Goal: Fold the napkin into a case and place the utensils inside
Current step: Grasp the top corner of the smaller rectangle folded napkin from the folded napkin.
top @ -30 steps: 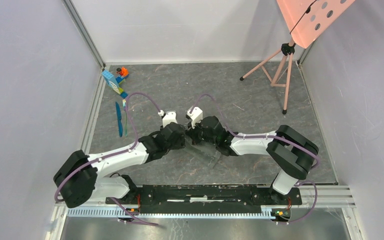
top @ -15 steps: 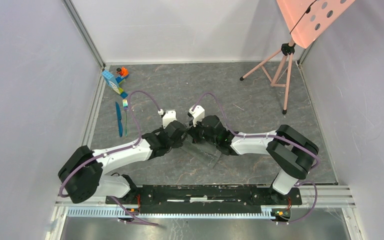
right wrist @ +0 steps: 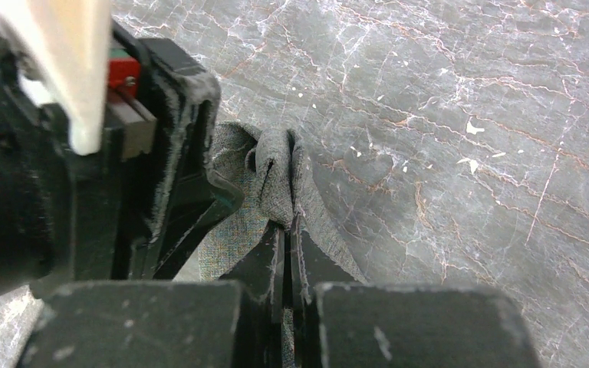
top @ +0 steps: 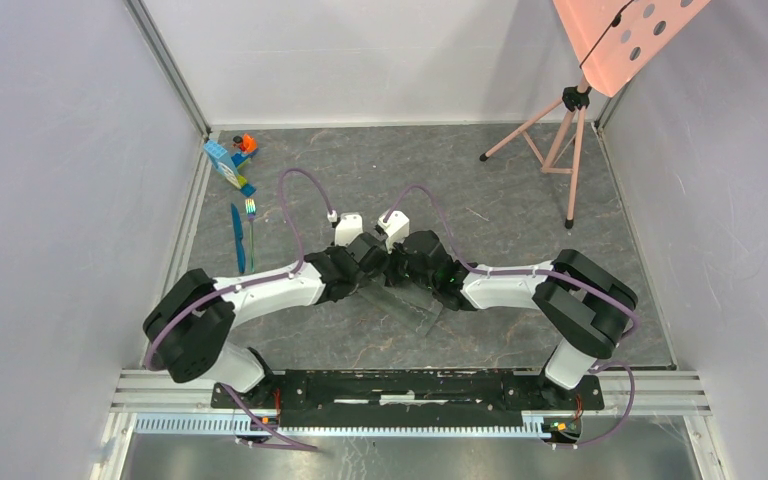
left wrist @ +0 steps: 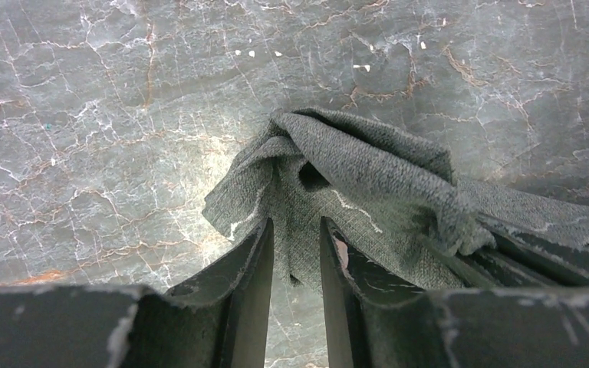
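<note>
The dark grey napkin (top: 412, 304) lies bunched mid-table under both wrists. My right gripper (right wrist: 287, 224) is shut on a raised fold of the napkin (right wrist: 278, 175). In the left wrist view, my left gripper (left wrist: 295, 224) has its jaws a little apart, straddling the napkin's (left wrist: 368, 165) crumpled edge, with bare table showing through the gap. From above, the left gripper (top: 370, 263) and right gripper (top: 397, 268) almost touch. The utensils lie far left: a blue knife (top: 238, 240) and, beside it, a fork (top: 251, 222) with a shiny head.
Blue and orange toy blocks (top: 230, 160) sit at the back left corner. A pink tripod (top: 552, 140) stands at the back right under a pink perforated board (top: 625, 35). Enclosure walls rise on three sides. The left arm's body (right wrist: 84, 153) fills the right wrist view's left side.
My left arm has shifted a little right and forward, its gripper still close to the right one, and its jaws have narrowed. The right gripper has kept its hold on the napkin.
</note>
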